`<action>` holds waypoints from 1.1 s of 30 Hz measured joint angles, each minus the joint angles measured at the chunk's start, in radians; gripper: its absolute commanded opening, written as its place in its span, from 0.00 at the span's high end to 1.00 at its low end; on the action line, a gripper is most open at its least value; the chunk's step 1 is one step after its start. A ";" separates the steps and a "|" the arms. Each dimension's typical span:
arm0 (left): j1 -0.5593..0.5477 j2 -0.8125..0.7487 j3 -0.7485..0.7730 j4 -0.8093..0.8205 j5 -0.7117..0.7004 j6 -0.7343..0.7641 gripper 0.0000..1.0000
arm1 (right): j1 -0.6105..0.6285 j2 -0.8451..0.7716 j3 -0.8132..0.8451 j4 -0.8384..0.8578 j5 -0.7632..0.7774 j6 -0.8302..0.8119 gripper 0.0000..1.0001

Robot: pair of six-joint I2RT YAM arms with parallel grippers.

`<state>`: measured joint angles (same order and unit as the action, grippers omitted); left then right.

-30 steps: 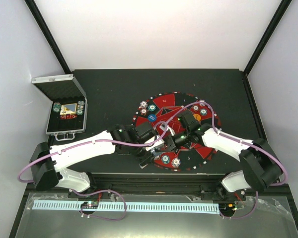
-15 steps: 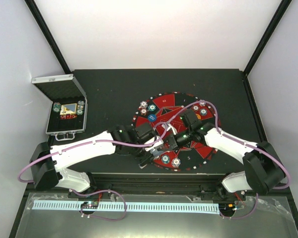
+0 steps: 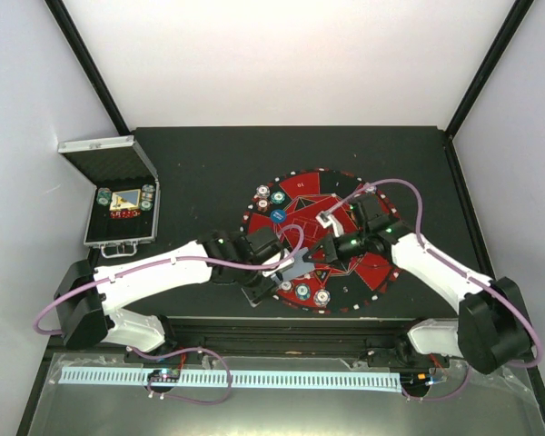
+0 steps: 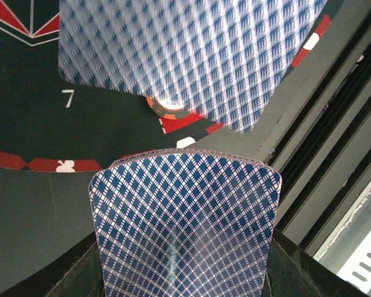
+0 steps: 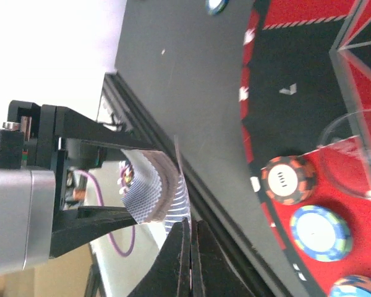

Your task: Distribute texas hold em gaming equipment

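My left gripper (image 3: 277, 277) is shut on a bowed deck of grey-blue backed playing cards (image 4: 184, 223), held over the near left rim of the round mat (image 3: 300, 186). My right gripper (image 5: 191, 232) is shut on one card (image 5: 180, 179) beside the deck (image 5: 151, 189). In the left wrist view that card (image 4: 191, 55) hangs just beyond the deck. In the top view it (image 3: 295, 266) shows between the two grippers, with my right gripper (image 3: 316, 252) to its right. An orange-and-black chip (image 5: 289, 179) and a blue chip (image 5: 320, 230) lie on the mat under it.
Chip stacks sit on the mat at far left (image 3: 271, 196), far right (image 3: 364, 201) and near edge (image 3: 312, 293). A blue button disc (image 3: 277, 216) lies at the left. The open silver case (image 3: 121, 213) stands at the table's left. The table's front rail (image 4: 334, 154) is close.
My right gripper has drawn back to the right, away from the deck, with one card pinched in it. My left gripper still holds the deck in about the same place.
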<state>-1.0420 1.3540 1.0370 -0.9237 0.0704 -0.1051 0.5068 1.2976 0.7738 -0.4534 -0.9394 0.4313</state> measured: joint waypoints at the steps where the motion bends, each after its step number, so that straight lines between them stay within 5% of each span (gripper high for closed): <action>1: 0.007 0.000 0.000 0.000 -0.002 0.000 0.44 | -0.026 -0.013 0.000 -0.009 0.013 -0.003 0.99; 12: 0.232 -0.037 -0.002 -0.012 -0.037 0.011 0.44 | -0.160 -0.145 0.035 -0.077 0.288 0.002 0.99; 18: 0.360 -0.039 0.036 -0.022 -0.068 0.021 0.44 | -0.158 -0.144 0.007 0.041 0.362 0.111 0.99; 26: 0.435 -0.069 0.027 -0.018 -0.069 0.013 0.44 | -0.066 0.034 0.005 0.268 0.428 0.271 0.99; 33: 0.438 -0.113 0.002 -0.011 -0.065 -0.007 0.43 | 0.029 0.288 0.161 0.406 0.467 0.378 0.99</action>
<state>-0.6037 1.2415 1.0386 -0.9344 0.0055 -0.1123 0.5358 1.5860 0.9352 -0.0479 -0.4721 0.8093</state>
